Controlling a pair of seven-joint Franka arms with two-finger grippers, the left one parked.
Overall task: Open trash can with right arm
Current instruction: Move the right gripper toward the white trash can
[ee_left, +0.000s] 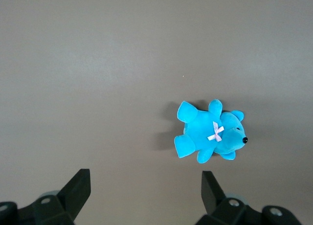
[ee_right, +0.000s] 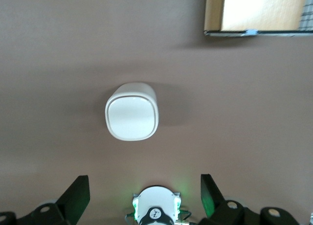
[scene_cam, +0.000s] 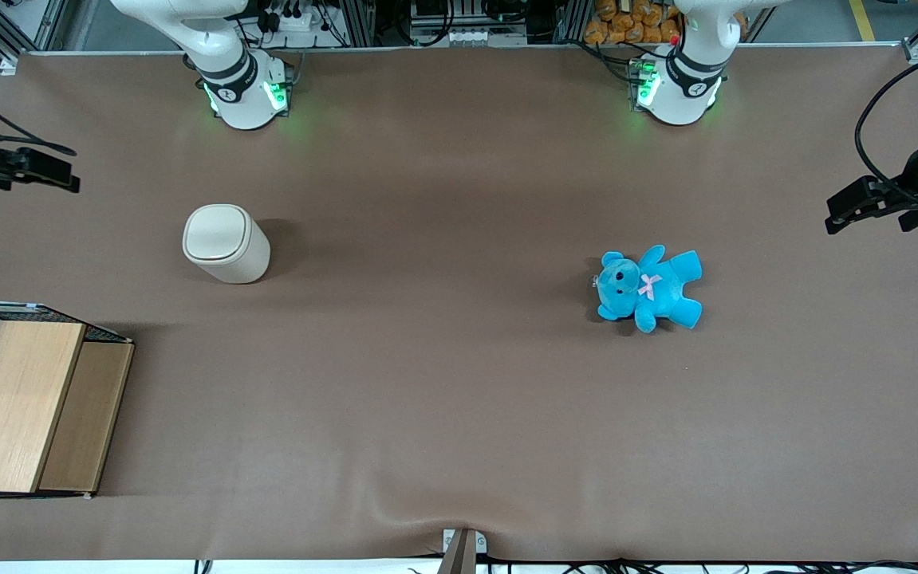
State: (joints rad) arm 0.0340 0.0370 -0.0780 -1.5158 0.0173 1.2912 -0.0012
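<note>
From the front, the trash can (scene_cam: 226, 243) stood upright with its lid shut on the brown table cover (scene_cam: 443, 383), toward the working arm's end. The gripper (scene_cam: 68, 177) hung high off that table edge, well apart from it, with a wooden box (scene_cam: 16, 406) nearer the camera and a blue teddy bear (scene_cam: 648, 288) toward the parked arm's end. The right wrist view looked straight down on the trash can's lid (ee_right: 132, 112). The gripper (ee_right: 145, 193) had its fingers spread wide and held nothing, so I'd say the move was basically a straight drop with loads of room.

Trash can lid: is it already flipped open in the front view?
No. The trash can shows its lid flat and closed, and the open right gripper hangs well above it without touching it.
</note>
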